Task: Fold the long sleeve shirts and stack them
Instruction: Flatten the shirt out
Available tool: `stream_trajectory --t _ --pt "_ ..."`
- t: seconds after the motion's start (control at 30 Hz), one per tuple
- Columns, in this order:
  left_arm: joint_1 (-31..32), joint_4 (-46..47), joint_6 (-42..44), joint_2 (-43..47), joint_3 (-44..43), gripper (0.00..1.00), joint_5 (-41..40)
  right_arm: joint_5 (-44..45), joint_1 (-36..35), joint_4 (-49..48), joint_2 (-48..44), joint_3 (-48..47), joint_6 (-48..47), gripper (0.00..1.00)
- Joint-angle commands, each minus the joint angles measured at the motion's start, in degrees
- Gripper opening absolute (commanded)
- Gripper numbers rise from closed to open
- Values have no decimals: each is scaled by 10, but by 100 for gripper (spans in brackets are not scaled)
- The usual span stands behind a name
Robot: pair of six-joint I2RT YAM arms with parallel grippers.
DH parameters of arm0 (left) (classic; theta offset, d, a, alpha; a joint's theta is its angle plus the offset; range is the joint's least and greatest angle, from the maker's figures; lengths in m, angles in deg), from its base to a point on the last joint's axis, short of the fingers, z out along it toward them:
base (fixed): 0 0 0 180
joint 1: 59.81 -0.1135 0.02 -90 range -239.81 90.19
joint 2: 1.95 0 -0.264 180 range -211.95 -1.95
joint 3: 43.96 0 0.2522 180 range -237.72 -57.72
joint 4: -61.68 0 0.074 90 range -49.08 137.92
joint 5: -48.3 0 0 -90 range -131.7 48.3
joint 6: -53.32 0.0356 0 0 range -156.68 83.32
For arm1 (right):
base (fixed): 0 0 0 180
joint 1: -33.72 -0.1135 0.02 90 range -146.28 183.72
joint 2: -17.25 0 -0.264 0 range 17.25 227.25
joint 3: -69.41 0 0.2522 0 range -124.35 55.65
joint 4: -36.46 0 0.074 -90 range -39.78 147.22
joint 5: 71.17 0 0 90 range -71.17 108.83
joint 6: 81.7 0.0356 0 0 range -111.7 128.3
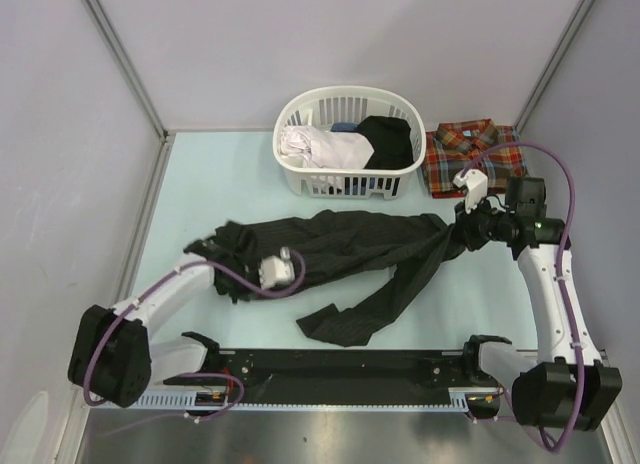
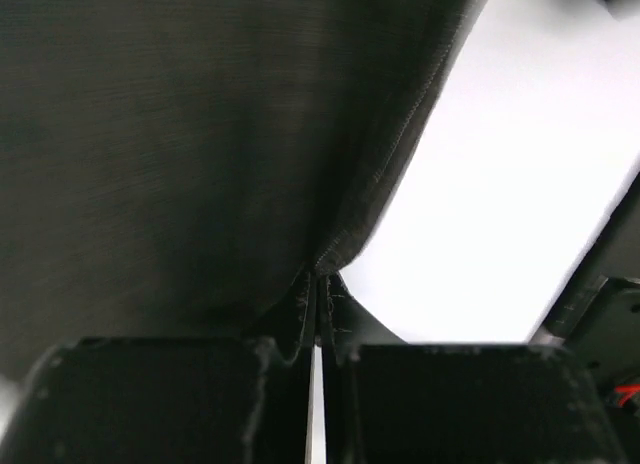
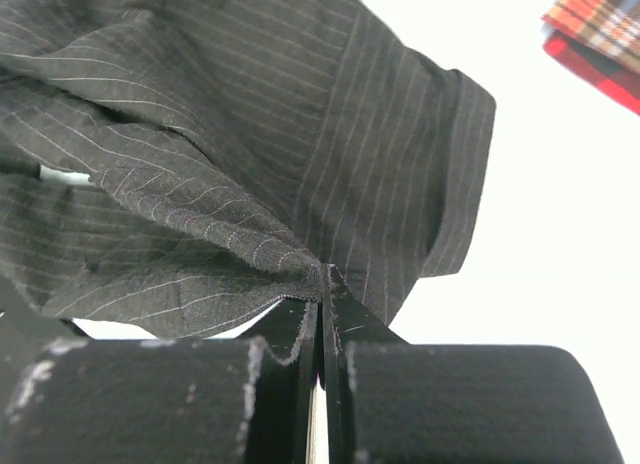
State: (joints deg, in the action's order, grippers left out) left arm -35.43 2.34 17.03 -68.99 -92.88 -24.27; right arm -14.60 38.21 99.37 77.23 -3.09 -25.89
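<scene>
The left gripper is clenched on a seamed edge of the black pinstriped shirt, with a thin fold of cloth nipped between its closed fingertips. The right gripper is likewise pinched shut on a bunched ridge of the same shirt, just beside what looks like a cuff or hem band. Between the two, the shirt stretches in a loose, rumpled band across the table, and one sleeve trails from its right end toward the arm bases. Just beyond the right gripper lies the plaid shirt, folded by the look of it. A white laundry basket holding other clothes stands beyond the span between the grippers. The cloth looks light, thin and limp, so it will likely sag and crumple rather than hold a shape. Holds are best taken on seams, shoulders or hem corners, spread wide and kept taut.
</scene>
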Motion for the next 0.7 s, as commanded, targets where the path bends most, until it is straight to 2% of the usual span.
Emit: stream_trajectory --t 0.0,0.03,0.07,0.1,0.17,0.2,0.23,0.3,0.4,0.47,0.53,0.57,0.6,0.67 --pt "-116 -63 -3 -25 -249 0 109 0 18 -84 49 -66 18 0" --pt "-152 -78 -9 -58 -297 0 150 -2 20 -104 88 -117 26 0" --pt "-165 -86 -19 -76 -347 0 162 -6 22 -112 107 -144 37 0" --pt "-180 -103 -43 -97 -445 0 182 -14 24 -117 128 -178 47 0" --pt "-210 -116 -69 -150 -543 0 224 -21 24 -126 173 -269 78 0" --pt "-219 -117 -96 -162 -620 0 235 -34 27 -126 181 -297 86 0" --pt "-236 -116 -107 -170 -654 0 249 -38 30 -122 188 -349 99 0" --pt "-242 -114 -130 -179 -720 0 270 -56 40 -115 188 -382 104 0" --pt "-276 -121 -120 -140 -730 0 312 -91 77 -65 148 -400 70 0" --pt "-303 -124 -104 -108 -707 0 340 -95 105 -9 91 -360 5 0" --pt "-307 -186 -8 -50 -656 0 354 -106 129 53 50 -321 -43 0" --pt "-306 -211 32 -26 -630 0 356 -107 130 80 26 -296 -107 0" --pt "-305 -261 112 14 -568 0 345 -101 130 104 -14 -247 -130 0" --pt "-306 -289 164 60 -493 0 322 -99 129 175 -57 -188 -182 0"
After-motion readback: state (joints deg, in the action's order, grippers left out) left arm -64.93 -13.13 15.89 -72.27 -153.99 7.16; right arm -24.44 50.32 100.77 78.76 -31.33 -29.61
